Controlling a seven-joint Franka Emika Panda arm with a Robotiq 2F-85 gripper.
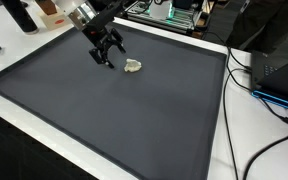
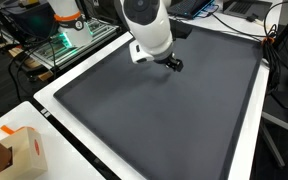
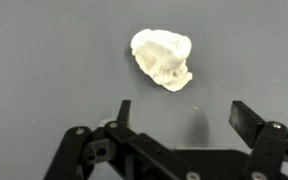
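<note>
Jaws wide apart, empty; white crumpled lump (image 3: 162, 58) just ahead, untouched.

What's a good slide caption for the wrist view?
Open gripper over a dark mat, with a crumpled white lump lying just ahead of it.

One pale crumpled lump (image 3: 162, 58) lies on one dark mat (image 1: 114, 120), and that mat covers one white table (image 1: 230, 150). One robot arm (image 2: 146, 22) carries one gripper (image 3: 184, 112) with two black fingers (image 3: 248, 118), both clear in the wrist view. In an exterior view one cardboard box (image 2: 29, 152) stands at the near left corner, and in an exterior view at least two dark cables (image 1: 246, 75) trail along the right side.
</note>
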